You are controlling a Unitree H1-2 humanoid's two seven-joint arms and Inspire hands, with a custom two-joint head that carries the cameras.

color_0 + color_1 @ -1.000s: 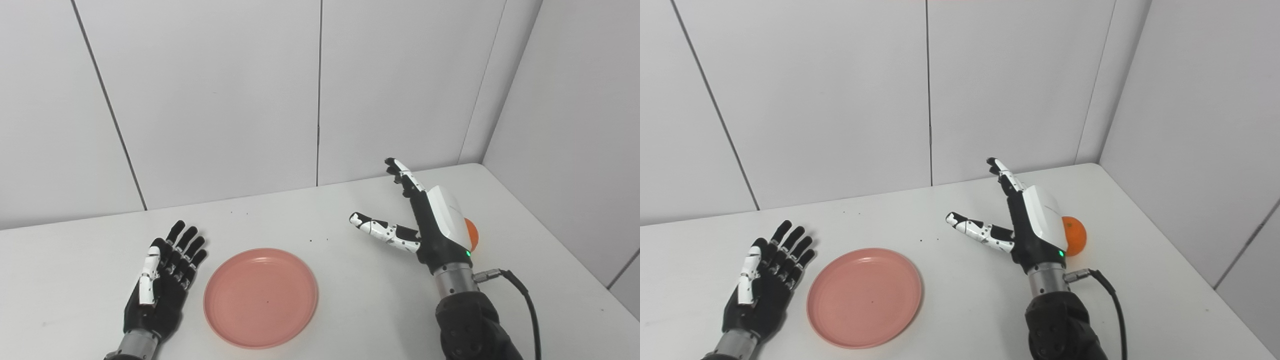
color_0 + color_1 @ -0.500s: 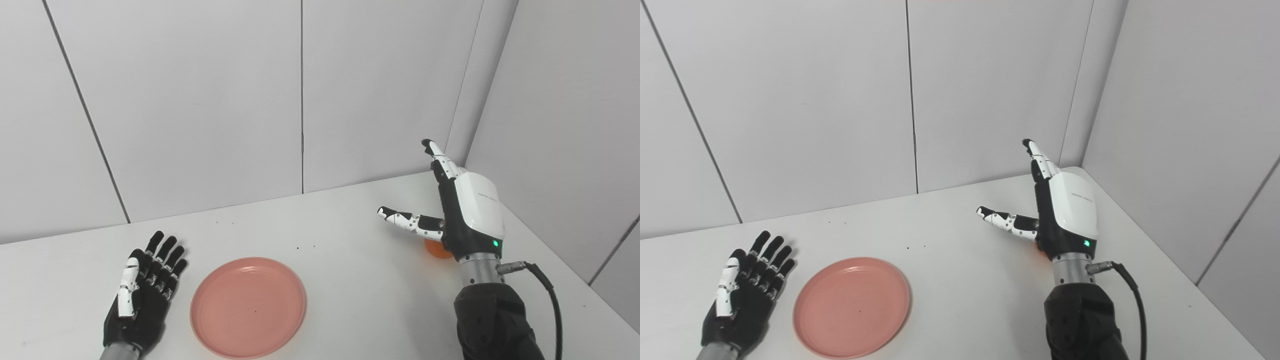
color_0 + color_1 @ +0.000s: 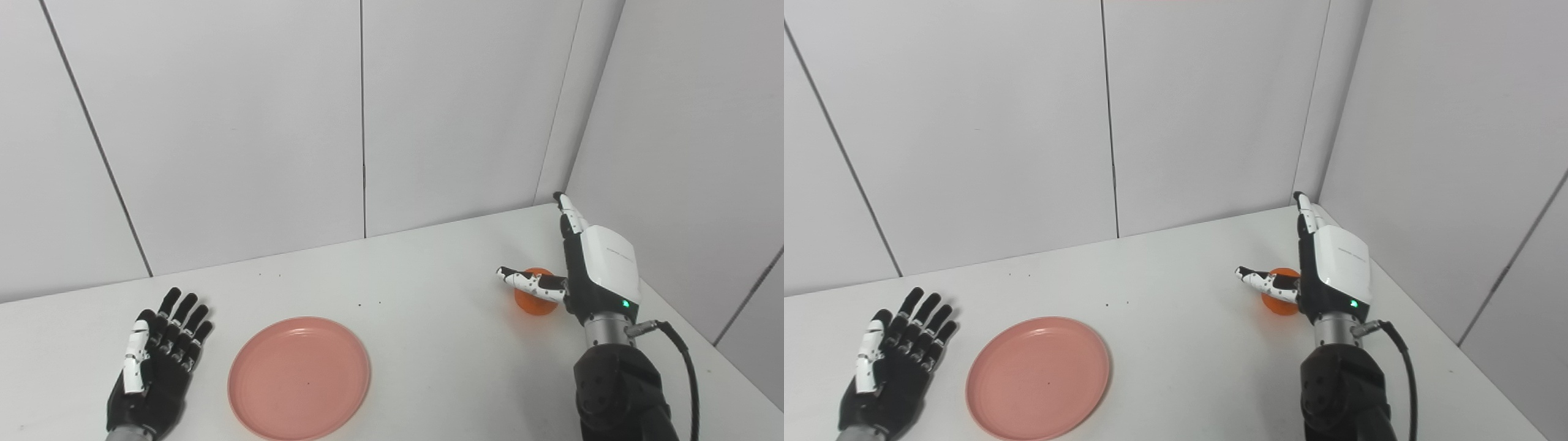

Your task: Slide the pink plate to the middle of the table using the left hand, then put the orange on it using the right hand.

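Pink and shallow, the plate (image 3: 299,376) lay flat on the white table (image 3: 429,343), toward the near edge and left of the table's middle, with nothing on it. Just to its left the left hand (image 3: 158,367) rested palm up on the table, its black fingers (image 3: 184,324) straight and spread, pointing away toward the wall; it held nothing and did not touch the plate's rim, though it lay close beside it.

Well apart from the plate, far over on the right side of the table near the corner of the grey wall panels (image 3: 245,122), sat the orange (image 3: 534,301). The right hand (image 3: 588,269) stood at it edge-on, its white back plate turned to the right and a small green light showing near the wrist. Its fingers (image 3: 1306,214) were stretched out straight, pointing toward the far corner, and the thumb (image 3: 527,283) reached out to the left across the front of the orange, hiding part of it. The hand was spread wide and had not closed on the fruit; whether palm or thumb actually touched the orange could not be told from either view. A black cable (image 3: 680,361) looped from the right wrist down along the dark forearm.
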